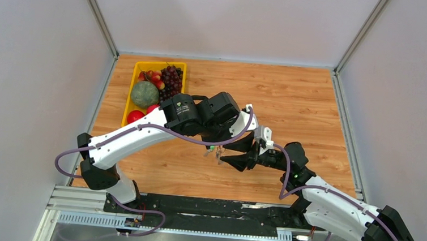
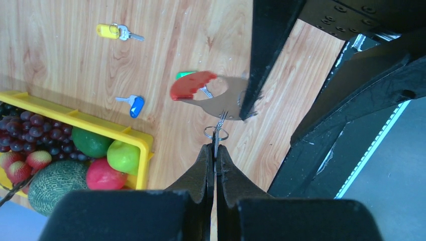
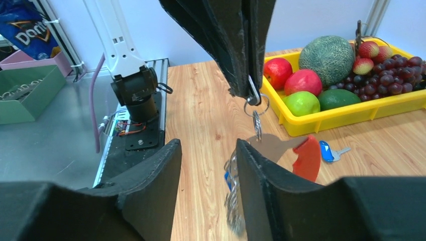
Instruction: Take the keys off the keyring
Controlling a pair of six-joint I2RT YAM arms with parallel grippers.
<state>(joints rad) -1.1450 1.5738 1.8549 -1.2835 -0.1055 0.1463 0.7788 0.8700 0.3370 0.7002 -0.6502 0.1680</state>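
My left gripper (image 2: 216, 146) is shut on the keyring's metal chain with a small ring (image 2: 216, 133) at the fingertips. The ring links to the grey crescent keyring (image 2: 224, 103) with its red band (image 2: 192, 85), held above the table. A green key (image 2: 184, 75) shows behind the band. My right gripper (image 3: 208, 145) is open, its right finger (image 3: 261, 175) against the keyring's (image 3: 274, 145) edge, with silver wire loops (image 3: 233, 201) beside it. A yellow key (image 2: 108, 31) and a blue key (image 2: 135, 106) lie loose on the table. Both grippers meet mid-table (image 1: 223, 152).
A yellow fruit tray (image 1: 138, 65) with melon, grapes and apples stands at the back left, close to the loose blue key (image 3: 329, 150). The arms' black base rail (image 1: 205, 208) runs along the near edge. Grey walls enclose the table.
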